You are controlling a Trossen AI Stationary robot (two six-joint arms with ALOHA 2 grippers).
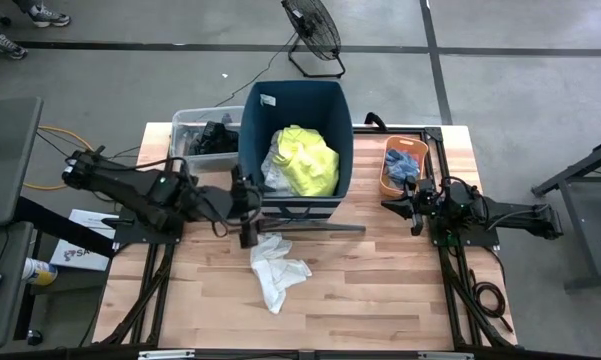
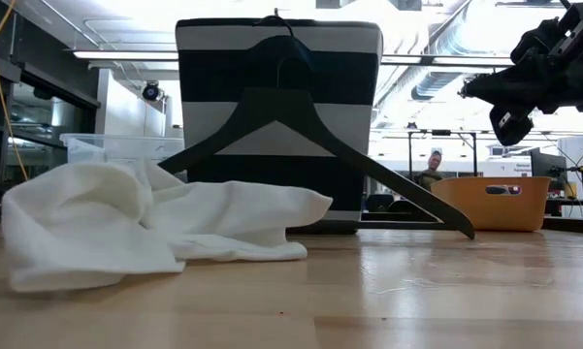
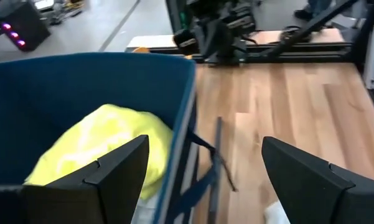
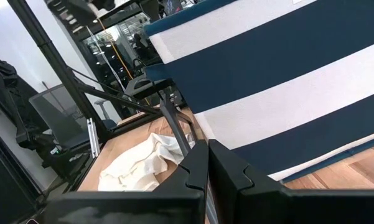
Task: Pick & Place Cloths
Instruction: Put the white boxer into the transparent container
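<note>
Left gripper (image 1: 248,222) is hovering with its fingers (image 3: 115,171) spread wide and empty over the near rim of the striped dark-blue bin (image 1: 335,120), and we are taking the neon-yellow shirt (image 1: 308,160) lying inside as already placed. On the table, just in front of that bin beside the black hanger (image 2: 301,121), the white cloth (image 1: 277,268) is waiting. We are judging the next pick to be this cloth, calling for a drop down onto it. Right gripper (image 1: 412,208) is idling beside the bin, fingers pressed together, near the orange tub (image 1: 404,168).
</note>
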